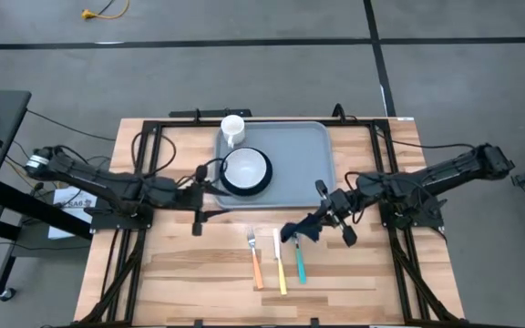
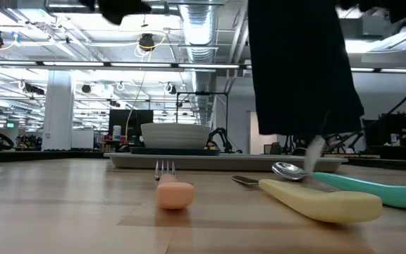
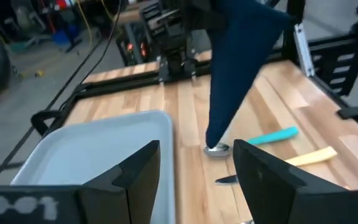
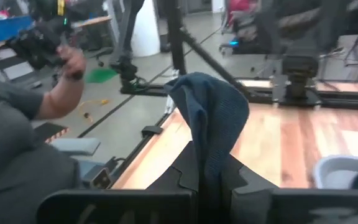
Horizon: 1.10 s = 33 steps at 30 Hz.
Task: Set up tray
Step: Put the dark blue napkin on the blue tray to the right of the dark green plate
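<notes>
The grey-blue tray (image 1: 303, 155) lies at the table's far middle. On it stand a white cup (image 1: 232, 128) and a white bowl on a dark round plate (image 1: 246, 170). My right gripper (image 1: 320, 217) hovers near the tray's near right corner, shut on a dark blue cloth (image 1: 300, 229). In the low view the cloth (image 2: 302, 70) hangs over the spoon (image 2: 287, 170). My left gripper (image 3: 194, 168) is open, beside the plate's left edge (image 1: 210, 180), and touches nothing that shows. My right gripper pinches the dark blue cloth between its two fingers at a bunched upper part (image 4: 211, 155); how many layers cannot be told. Some cloth (image 4: 210, 106) stands up beyond the fingers. The rest hangs slack below, its lower tip (image 3: 217, 134) just above the spoon; whether they touch cannot be told.
Three utensils lie side by side on the near middle of the table: an orange-handled fork (image 1: 255, 260), a yellow-handled knife (image 1: 281, 266) and a teal-handled spoon (image 1: 300, 262). Black frame rails (image 1: 121, 246) run along both sides. A person (image 4: 23, 149) stands at the near side of the table.
</notes>
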Motion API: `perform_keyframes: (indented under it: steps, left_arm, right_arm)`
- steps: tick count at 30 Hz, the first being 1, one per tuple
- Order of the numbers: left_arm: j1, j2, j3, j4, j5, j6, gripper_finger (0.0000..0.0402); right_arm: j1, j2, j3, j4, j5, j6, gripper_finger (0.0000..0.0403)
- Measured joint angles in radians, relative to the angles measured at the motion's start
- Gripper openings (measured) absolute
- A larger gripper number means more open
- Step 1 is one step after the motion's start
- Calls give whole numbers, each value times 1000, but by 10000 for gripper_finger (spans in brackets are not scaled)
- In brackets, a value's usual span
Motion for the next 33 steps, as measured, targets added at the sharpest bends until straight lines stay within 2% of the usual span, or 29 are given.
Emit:
perform_keyframes:
  steps: [4,9,17,25,33]
  left_arm:
    - [-1,-58,-174,193,0,1,193]
    - [-1,-77,-275,287,-4,22,193]
    - [-1,-75,-286,291,-4,23,193]
    - [-1,-75,-286,290,-6,20,193]
    - [0,-75,-286,290,-8,17,193]
  right_arm:
    - [-55,0,-39,54,-55,3,0]
    - [-155,2,-53,52,-147,2,0]
    - [-369,41,-110,167,-350,61,0]
    - [-574,207,-114,239,-561,81,0]
    - [-765,384,-114,338,-629,81,0]
